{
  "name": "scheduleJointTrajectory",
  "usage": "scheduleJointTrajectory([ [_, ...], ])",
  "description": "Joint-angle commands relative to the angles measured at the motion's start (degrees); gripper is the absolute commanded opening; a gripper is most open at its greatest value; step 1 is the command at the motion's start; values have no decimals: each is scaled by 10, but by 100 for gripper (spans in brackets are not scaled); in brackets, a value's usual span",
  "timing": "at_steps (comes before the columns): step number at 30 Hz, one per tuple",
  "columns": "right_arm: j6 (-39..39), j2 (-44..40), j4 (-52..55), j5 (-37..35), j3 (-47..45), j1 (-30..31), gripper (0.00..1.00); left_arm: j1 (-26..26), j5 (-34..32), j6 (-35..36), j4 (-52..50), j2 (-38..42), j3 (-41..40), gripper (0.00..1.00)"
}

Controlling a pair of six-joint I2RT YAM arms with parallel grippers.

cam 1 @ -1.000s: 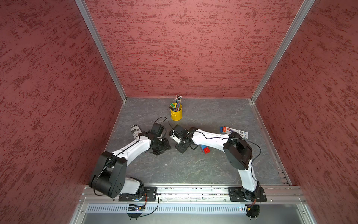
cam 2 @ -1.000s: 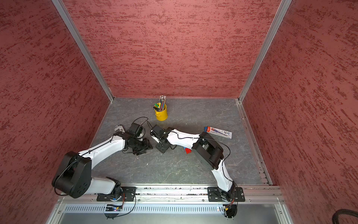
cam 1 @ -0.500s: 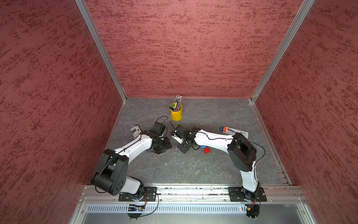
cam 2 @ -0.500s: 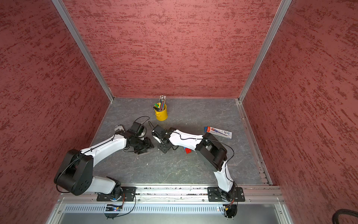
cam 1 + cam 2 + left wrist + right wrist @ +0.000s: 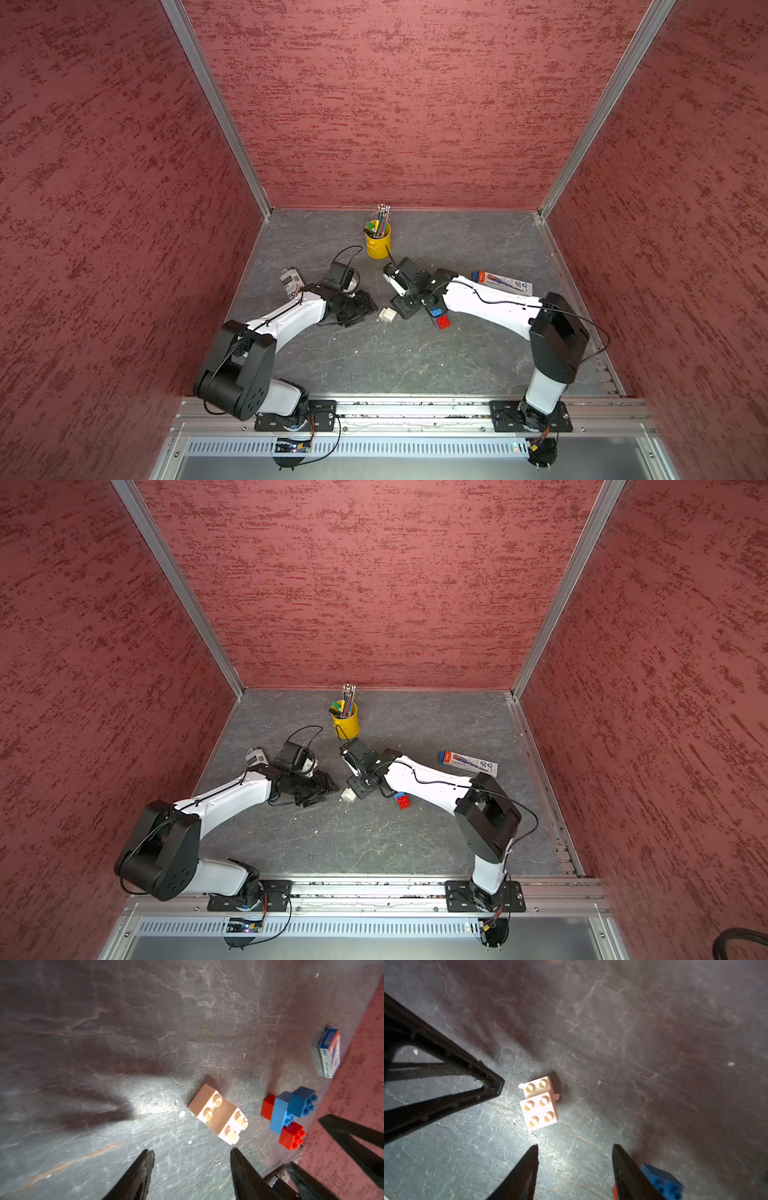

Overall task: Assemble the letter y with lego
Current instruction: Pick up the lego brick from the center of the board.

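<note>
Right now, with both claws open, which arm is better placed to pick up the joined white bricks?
Left, I think. The white bricks lie just ahead of the open left claw. The right claw is about as near, but the blue and red bricks lie beside it, so it suits those.

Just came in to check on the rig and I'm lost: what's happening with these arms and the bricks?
A Lego letter Y is partway built. Neither arm holds anything: the left end effector and the right end effector are both open, flanking two joined white bricks on the table. A joined cluster of blue and red bricks lies apart from them, close beside the right end effector. The two pieces are not yet connected.
</note>
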State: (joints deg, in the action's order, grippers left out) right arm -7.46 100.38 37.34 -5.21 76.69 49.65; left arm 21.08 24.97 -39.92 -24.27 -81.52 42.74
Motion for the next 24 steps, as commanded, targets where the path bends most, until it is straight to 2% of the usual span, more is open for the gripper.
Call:
scheduleJointTrajectory([
  [1,-62,-39,-31,-36,-30,-17,60,-17,68,-20,107,12,-33,62],
  [10,-118,-109,-58,-47,-98,-73,60,-63,184,-85,314,-8,-126,68],
  [15,-128,-119,-59,-52,-118,-86,59,-57,203,-76,329,-34,-128,68],
  [24,-139,-128,-66,-55,-141,-93,58,-42,186,-33,265,-40,-122,65],
])
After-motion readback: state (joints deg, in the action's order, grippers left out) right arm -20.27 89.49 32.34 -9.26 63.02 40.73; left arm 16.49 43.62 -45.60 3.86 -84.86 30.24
